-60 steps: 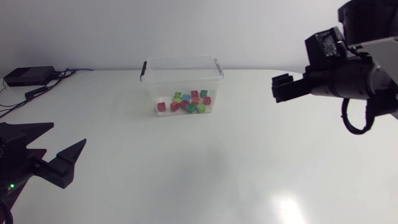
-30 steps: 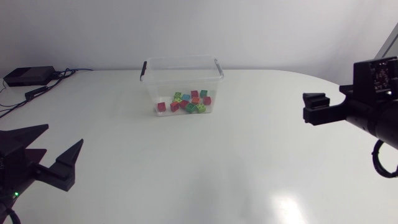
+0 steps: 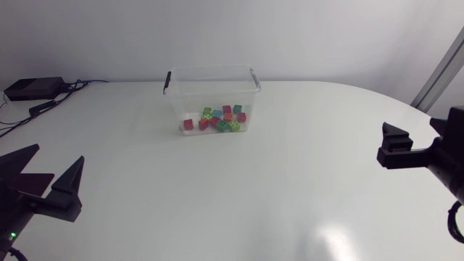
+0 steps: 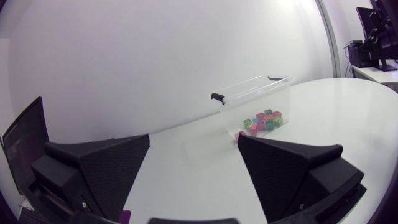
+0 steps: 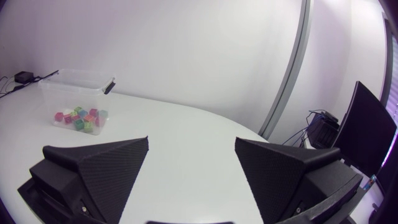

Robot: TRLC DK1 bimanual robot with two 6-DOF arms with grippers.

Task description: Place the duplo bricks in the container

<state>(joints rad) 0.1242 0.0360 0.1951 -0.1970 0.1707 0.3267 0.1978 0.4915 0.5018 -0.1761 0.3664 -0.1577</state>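
Bricks [image 3: 216,119]: all heaped inside the clear container [image 3: 210,76], far middle of your bench [image 3: 290,203]; none loose that you can see. Left claw [image 4: 194,138] and right claw [image 5: 191,142]: both spread wide, empty, well apart from it, neither clearly nearer.

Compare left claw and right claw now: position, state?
The left claw sits near the table's front-left, while the right claw hangs at the table's right side. In the head view only the right finger of the left claw shows whole, and the right claw is partly cut off at the edge. Shared: both are open, empty and well clear of the clear container, which holds the duplo bricks.
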